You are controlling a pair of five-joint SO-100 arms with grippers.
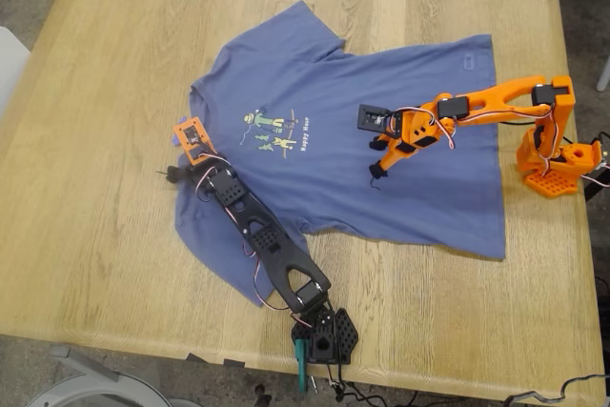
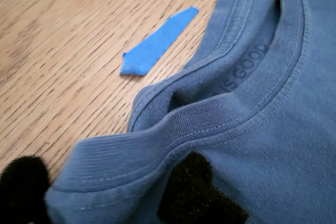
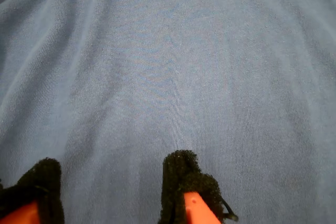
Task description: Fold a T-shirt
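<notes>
The slate-blue T-shirt [image 1: 381, 121] lies spread flat on the wooden table, collar toward the exterior view's left, chest print facing up. My first gripper [image 1: 184, 161], on the black arm, sits at the collar and shoulder edge. In the first wrist view it [image 2: 110, 198] is open, one black pad [image 2: 199, 195] on the cloth and the other beside a raised fold of the T-shirt [image 2: 252, 129]. My second gripper [image 1: 377, 172], on the orange arm, hangs over the shirt's middle. It [image 3: 110, 192] is open just above the T-shirt [image 3: 168, 77], below the white "Happy Hour" lettering.
A small blue tape scrap [image 2: 157, 43] lies on the bare wood beside the collar. The orange arm's base [image 1: 558, 164] stands at the exterior view's right, the black arm's base [image 1: 324, 335] at the table's near edge. Cables trail off that edge.
</notes>
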